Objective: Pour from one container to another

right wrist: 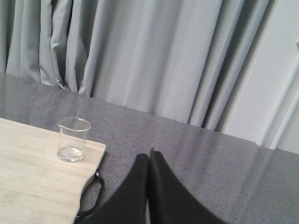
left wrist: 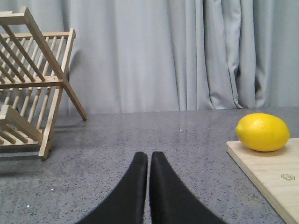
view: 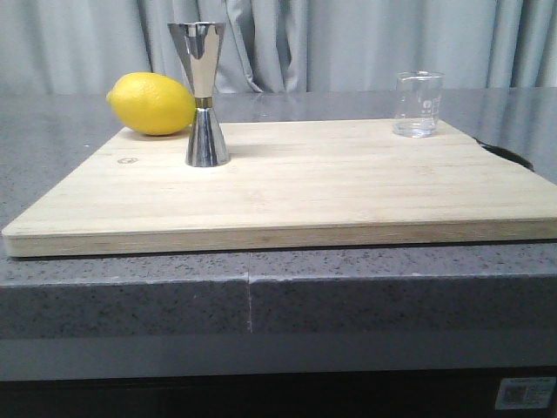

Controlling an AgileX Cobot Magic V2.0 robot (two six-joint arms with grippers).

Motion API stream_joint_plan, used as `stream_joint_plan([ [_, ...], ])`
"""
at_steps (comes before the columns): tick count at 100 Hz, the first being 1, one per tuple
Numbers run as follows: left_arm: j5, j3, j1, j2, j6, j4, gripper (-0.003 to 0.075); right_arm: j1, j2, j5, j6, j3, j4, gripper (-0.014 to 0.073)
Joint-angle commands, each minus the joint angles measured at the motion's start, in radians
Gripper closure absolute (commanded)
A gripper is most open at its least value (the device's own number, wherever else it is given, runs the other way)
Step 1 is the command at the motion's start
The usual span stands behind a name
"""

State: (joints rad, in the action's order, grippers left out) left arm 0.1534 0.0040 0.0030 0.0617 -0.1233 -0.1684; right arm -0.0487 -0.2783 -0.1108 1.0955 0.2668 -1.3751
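Front view: the beaker [view: 418,104] is seen upright at the far right corner of the wooden board [view: 287,187], well apart from the jigger [view: 204,94], which is stood near the far left beside a lemon [view: 151,103]. The left fingers [left wrist: 140,182] and right fingers [right wrist: 139,182] are pressed together, nothing held, above the grey desk [left wrist: 140,135].

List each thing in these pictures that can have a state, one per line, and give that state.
Beaker: upright, on the board, apparently nearly empty.
Jigger: upright, on the board.
Lemon: whole.
Left gripper: shut, empty.
Right gripper: shut, empty.
Drying rack: unfolded, empty.
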Motion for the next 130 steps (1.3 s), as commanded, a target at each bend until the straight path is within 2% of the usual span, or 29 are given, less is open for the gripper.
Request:
stream_joint_plan([
  [1, 0.073, 0.028, -0.008, 0.01, -0.008, 0.004, 0.0739, 0.0, -0.003, -0.012, -0.003, 0.026, 0.004, 0.0649],
  [15, 0.073, 0.028, -0.008, 0.01, -0.008, 0.004, 0.0739, 0.0, -0.003, -0.002, -0.003, 0.026, 0.004, 0.0649],
  [31, 0.073, 0.028, -0.008, 0.01, -0.008, 0.004, 0.0739, 0.0, -0.003, 0.072, -0.003, 0.024, 0.01, 0.0649],
  [47, 0.073, 0.028, -0.008, 0.01, -0.008, 0.004, 0.0739, 0.0, -0.003, 0.127, -0.024, 0.022, 0.16, 0.0649],
  [57, 0.073, 0.028, -0.008, 0.01, -0.008, 0.004, 0.0739, 0.0, 0.009, 0.099, -0.236, 0.022, 0.32, 0.0649],
  [69, 0.073, 0.028, -0.008, 0.01, -0.008, 0.004, 0.0739, 0.0, 0.047, 0.057, -0.535, 0.022, 0.601, 0.0649],
  [94, 0.073, 0.028, -0.008, 0.01, -0.008, 0.004, 0.0739, 0.0, 0.16, 0.056, -0.964, -0.058, 1.078, 0.0649],
  [104, 0.073, 0.028, -0.008, 0.01, -0.008, 0.004, 0.0739, 0.0, 0.208, 0.051, -1.036, -0.104, 1.197, 0.0649],
  [130, 0.073, 0.028, -0.008, 0.01, -0.008, 0.004, 0.0739, 0.0, 0.307, -0.005, -1.036, -0.212, 1.266, 0.0649],
])
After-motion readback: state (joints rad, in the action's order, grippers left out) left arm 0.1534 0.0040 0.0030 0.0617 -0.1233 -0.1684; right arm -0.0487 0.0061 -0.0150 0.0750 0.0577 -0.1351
